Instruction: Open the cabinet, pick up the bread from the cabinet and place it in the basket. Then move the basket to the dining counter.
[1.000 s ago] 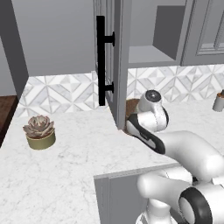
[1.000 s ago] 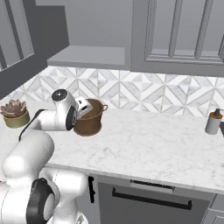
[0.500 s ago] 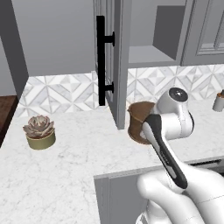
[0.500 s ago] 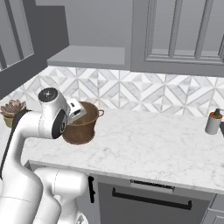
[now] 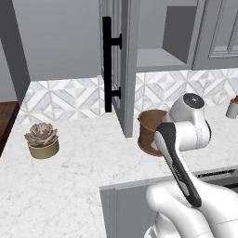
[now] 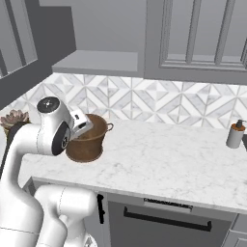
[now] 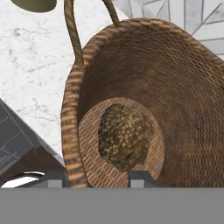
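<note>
Tool (image 7: pixel 97 177) jaws straddle the basket (image 7: pixel 175 100) rim, clamped on its wall; the bread (image 7: pixel 124 136) lies inside, on the woven floor.

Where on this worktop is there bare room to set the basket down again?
The widest bare marble runs from the basket right to the soap bottle. A second patch lies between the succulent pot and the open cabinet door. It is crowded at the basket, where the arm leans in.

The arm (image 5: pixel 186 135) hides half the basket (image 5: pixel 148 131).
</note>
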Controlling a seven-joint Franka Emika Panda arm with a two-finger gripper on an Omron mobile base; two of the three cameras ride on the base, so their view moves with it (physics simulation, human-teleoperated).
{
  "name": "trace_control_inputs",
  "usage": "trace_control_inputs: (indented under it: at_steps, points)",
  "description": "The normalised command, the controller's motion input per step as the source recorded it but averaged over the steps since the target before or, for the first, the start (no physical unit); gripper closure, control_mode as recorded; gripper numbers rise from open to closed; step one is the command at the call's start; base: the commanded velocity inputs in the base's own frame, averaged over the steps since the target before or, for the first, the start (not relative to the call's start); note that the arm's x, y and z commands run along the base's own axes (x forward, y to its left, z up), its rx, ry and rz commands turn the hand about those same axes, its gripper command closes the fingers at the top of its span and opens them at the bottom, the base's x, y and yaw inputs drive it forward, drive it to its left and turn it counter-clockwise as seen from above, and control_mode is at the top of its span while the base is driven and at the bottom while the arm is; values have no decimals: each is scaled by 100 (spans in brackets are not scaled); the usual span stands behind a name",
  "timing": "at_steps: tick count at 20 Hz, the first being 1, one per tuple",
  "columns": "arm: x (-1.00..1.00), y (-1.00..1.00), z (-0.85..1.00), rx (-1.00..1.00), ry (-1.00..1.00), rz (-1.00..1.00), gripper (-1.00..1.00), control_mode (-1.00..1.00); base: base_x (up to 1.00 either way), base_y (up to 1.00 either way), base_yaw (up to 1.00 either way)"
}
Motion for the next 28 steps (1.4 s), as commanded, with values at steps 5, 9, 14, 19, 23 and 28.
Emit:
trace_control_inputs:
  at_steps: [5, 9, 14, 19, 23, 28]
  points:
    - [0, 0, 0, 0, 0, 0, 100, -100, 0, 0, 0]
    - [0, 0, 0, 0, 0, 0, 100, -100, 0, 0, 0]
    - [-3, 0, 0, 0, 0, 0, 100, 100, -53, -3, 0]
    - [0, 0, 0, 0, 0, 0, 100, 100, -97, -36, -8]
    - [0, 0, 0, 0, 0, 0, 100, 100, -19, -52, -55]
    - [0, 0, 0, 0, 0, 0, 100, 100, 7, -18, -78]
